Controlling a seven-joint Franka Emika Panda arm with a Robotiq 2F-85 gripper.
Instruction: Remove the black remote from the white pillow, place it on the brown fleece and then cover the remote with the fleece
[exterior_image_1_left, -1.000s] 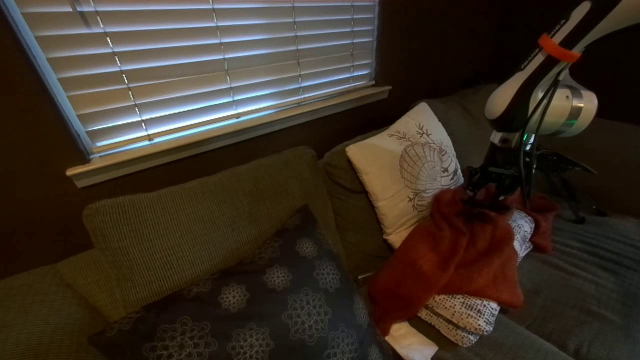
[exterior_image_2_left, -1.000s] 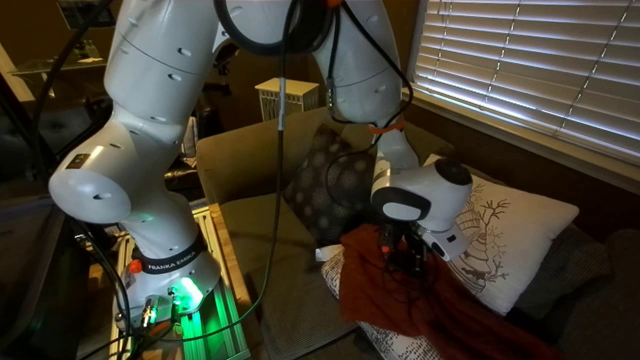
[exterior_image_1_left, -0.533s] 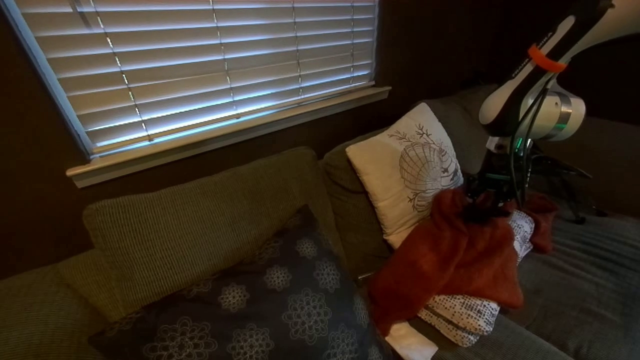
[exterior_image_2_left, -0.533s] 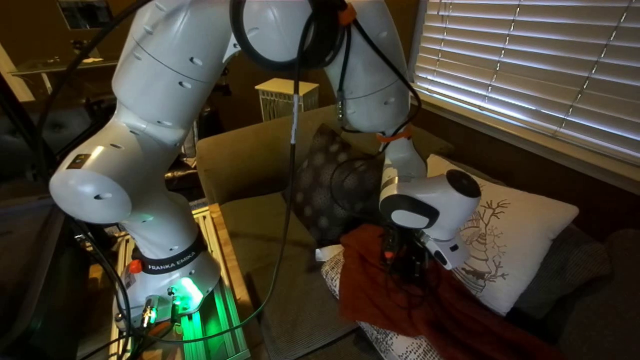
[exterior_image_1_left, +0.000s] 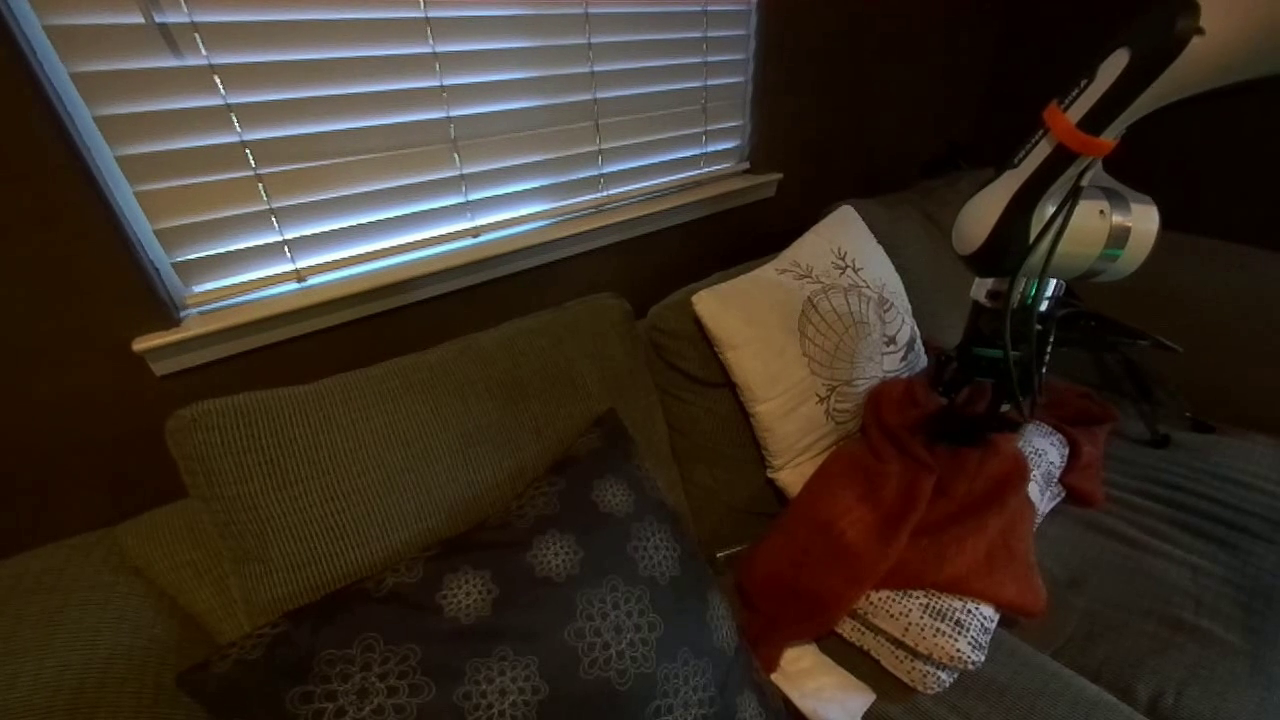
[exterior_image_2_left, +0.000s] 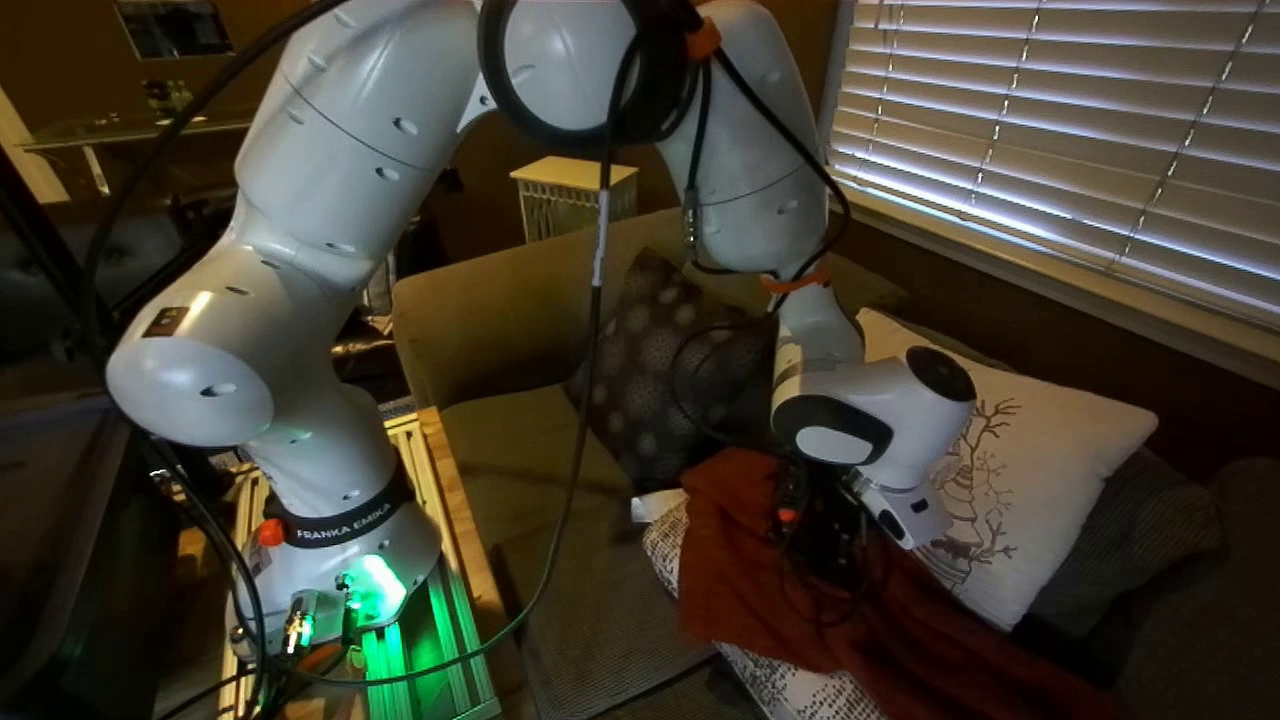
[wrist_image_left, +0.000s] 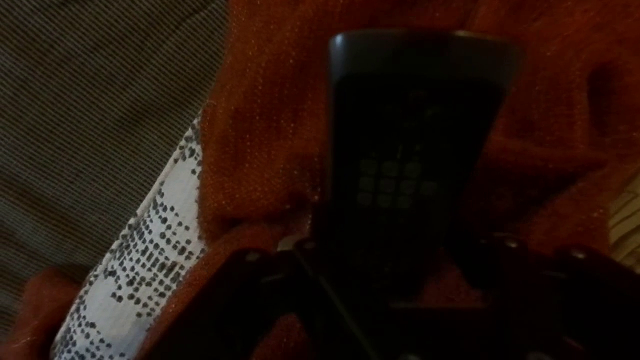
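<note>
Pointing lengthwise out from the gripper (wrist_image_left: 395, 250), the remote (wrist_image_left: 410, 140) has its near end between the fingers (wrist_image_left: 492, 265), over the fleece (wrist_image_left: 265, 150); too dark to tell whether they clamp it or stand apart.

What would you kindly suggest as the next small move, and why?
I'd probably ease the jaws slightly lower before any release: in the wrist view they appear to grip the black remote over the brown fleece, and its contact with the cloth is unclear.
</note>
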